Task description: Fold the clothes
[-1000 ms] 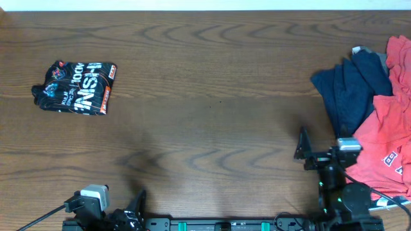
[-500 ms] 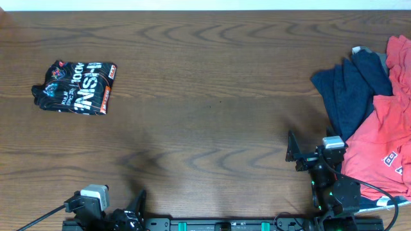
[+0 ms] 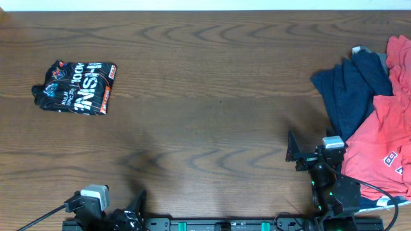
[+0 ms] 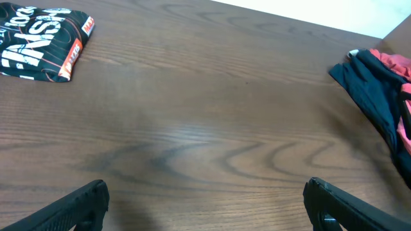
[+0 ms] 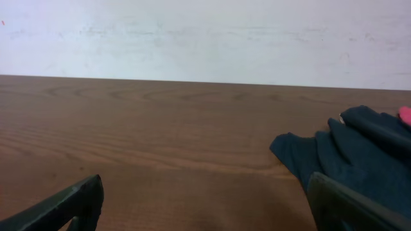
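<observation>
A folded black printed shirt (image 3: 77, 86) lies at the far left of the table; it also shows in the left wrist view (image 4: 42, 45). A crumpled navy garment (image 3: 347, 90) and a red shirt (image 3: 385, 141) lie piled at the right edge. The navy garment shows in the left wrist view (image 4: 376, 86) and the right wrist view (image 5: 347, 151). My right gripper (image 3: 297, 151) is open and empty, just left of the pile; its jaws (image 5: 205, 186) hang over bare wood. My left gripper (image 3: 136, 204) is open and empty at the front edge; its jaws (image 4: 205, 187) frame bare wood.
The wooden table (image 3: 212, 96) runs wide between the folded shirt and the pile. Part of the red shirt (image 3: 399, 54) lies at the back right corner. A white wall (image 5: 205, 32) stands beyond the far edge.
My right arm has shifted a little to the left and toward the front edge, then held still. The left arm and the clothes have not moved.
</observation>
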Available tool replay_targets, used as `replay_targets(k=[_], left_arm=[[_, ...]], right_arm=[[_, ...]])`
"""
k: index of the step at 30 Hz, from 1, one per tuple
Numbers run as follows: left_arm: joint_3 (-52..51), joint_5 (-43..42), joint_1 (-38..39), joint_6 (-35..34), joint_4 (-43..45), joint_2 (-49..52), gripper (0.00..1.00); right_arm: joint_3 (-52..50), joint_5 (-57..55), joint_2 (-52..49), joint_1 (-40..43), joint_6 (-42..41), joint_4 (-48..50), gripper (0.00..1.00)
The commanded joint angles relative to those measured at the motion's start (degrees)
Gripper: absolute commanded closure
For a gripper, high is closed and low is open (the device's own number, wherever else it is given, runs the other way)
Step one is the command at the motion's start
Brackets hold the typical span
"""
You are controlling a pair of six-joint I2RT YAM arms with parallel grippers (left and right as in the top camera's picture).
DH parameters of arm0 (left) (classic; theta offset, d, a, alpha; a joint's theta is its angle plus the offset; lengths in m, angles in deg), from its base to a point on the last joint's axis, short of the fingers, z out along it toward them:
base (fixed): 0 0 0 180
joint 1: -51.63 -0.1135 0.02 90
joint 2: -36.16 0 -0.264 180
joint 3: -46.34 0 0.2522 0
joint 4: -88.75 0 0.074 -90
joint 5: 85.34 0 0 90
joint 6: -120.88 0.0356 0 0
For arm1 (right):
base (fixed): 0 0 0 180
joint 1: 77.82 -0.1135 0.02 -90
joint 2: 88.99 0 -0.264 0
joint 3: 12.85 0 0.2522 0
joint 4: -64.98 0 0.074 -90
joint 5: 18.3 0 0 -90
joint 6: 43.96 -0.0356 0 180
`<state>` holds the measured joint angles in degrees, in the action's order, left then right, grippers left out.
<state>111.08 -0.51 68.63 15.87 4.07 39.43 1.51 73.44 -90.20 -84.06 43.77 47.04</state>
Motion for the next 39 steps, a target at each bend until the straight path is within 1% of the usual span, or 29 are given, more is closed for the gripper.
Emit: replay_targets(k=[1,6,7,9,13,16,20,24,27,30,33,35,36,37,39], left_arm=[[-0.1,0.1,0.2,-0.3,0.0,-0.1,0.02],[-0.2,0.1,-0.4,-0.3,0.0,-0.1,0.02],[-0.2,0.2,-1.4,-0.2,0.3,-0.1,0.02],[-0.3,4.3,-4.6,-0.1,3.3,-0.1,0.02],[-1.3,4.9,-11.0,0.0,4.8,-0.1,0.02],[-5.6,5.7,-13.9,0.0,7.8,-0.1,0.02],[-14.8,7.0,-17.1,0.0,17.6,-0.1,0.02],[-25.7,7.4,-18.2,0.0,33.3,-0.6,0.02],[-34.4,7.4,-18.2,0.0,46.4,-3.2,0.02],[-41.2,6.9,-18.2,-0.1,59.5,-3.2,0.02],[-46.2,6.9,-18.2,0.0,69.2,-3.2,0.02],[-49.0,7.0,-18.2,0.4,73.3,-3.2,0.02],[-50.1,6.9,-18.2,0.3,73.9,-3.2,0.02],[-50.8,6.8,-18.1,0.1,73.2,-3.2,0.02],[-50.8,6.9,-17.9,-0.1,69.0,-3.2,0.02]], right_arm=[[-0.3,0.6,0.3,1.0,1.1,0.1,0.01],[-0.3,0.6,0.3,1.0,1.1,0.1,0.01],[-0.3,0.6,0.3,1.0,1.1,0.1,0.01],[-0.3,0.6,0.3,1.0,1.0,0.1,0.01],[-0.3,0.6,0.3,1.0,1.1,0.1,0.01],[-0.3,0.6,0.3,1.0,1.1,0.1,0.01],[-0.3,0.6,0.3,1.0,1.1,0.1,0.01],[-0.3,0.6,0.3,1.0,1.0,0.1,0.01],[-0.3,0.6,0.3,1.0,1.0,0.1,0.01],[-0.3,0.6,0.3,1.0,1.1,0.1,0.01],[-0.3,0.6,0.3,1.0,1.1,0.1,0.01],[-0.3,0.6,0.3,1.0,1.1,0.1,0.01],[-0.3,0.6,0.3,1.0,1.1,0.1,0.01],[-0.3,0.6,0.3,1.0,1.1,0.1,0.01],[-0.3,0.6,0.3,1.0,1.0,0.1,0.01]])
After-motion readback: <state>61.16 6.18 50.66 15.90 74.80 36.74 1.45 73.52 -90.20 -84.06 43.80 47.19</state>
